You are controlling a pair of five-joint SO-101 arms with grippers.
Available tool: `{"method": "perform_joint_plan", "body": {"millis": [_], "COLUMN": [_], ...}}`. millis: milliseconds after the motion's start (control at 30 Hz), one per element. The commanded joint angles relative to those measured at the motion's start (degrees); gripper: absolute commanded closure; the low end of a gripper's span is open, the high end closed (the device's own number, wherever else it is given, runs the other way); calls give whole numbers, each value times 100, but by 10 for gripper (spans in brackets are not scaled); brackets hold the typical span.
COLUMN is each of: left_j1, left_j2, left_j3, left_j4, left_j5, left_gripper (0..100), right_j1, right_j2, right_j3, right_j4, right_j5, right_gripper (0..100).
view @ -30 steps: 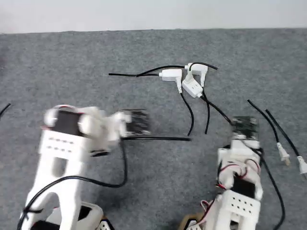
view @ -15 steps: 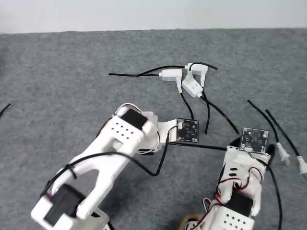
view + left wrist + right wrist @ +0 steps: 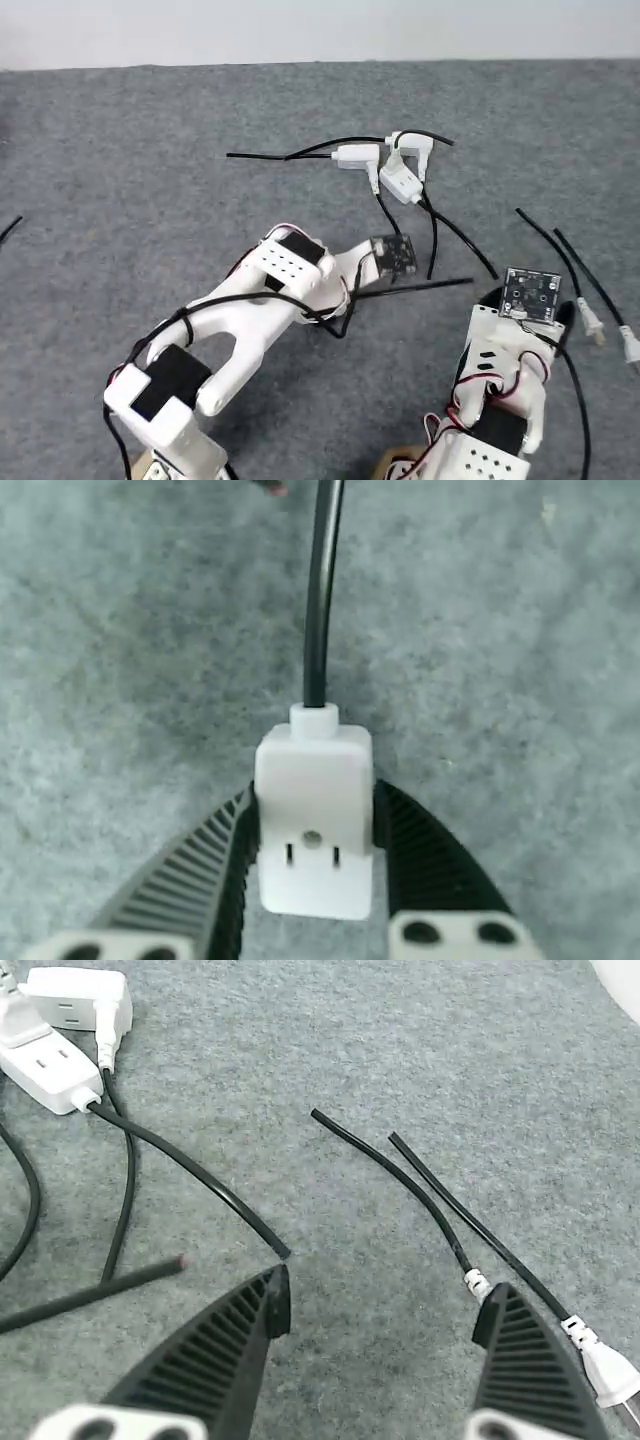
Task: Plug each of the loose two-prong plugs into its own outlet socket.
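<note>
Clamping socket (image 3: 314, 825), L gripper (image 3: 315, 800), plugs (image 3: 608, 1368) by R gripper (image 3: 385, 1295)

Place: robot test bench, lab or workshop type.
Surface: grey felt-like mat (image 3: 120, 150) across the whole table, plain pale backdrop (image 3: 300, 30) behind it.
Rig: white plastic arms (image 3: 250, 310), bare circuit board (image 3: 531, 293) at a wrist, exposed loose wiring (image 3: 480, 380).
Props: short cut-off cords (image 3: 545, 240), each ending in a plug (image 3: 592, 325) or outlet socket (image 3: 400, 182), free ends cut bare.

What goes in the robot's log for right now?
left gripper: shut on outlet socket | right gripper: open, near loose two-prong plug
</note>
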Motion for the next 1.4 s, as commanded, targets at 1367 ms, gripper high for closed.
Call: {"method": "perform_joint_plan", "body": {"millis": [1367], "left_j1": [237], "left_j2": [-484], "left_j3": [840], "left_j4": [-396], "left_j5": [-105], "left_gripper": [725], "right_j1": [-259], "right_j2": [-119], "right_j3": [97], "right_j4": [75], "right_j5": [273], "right_gripper": [707]}}
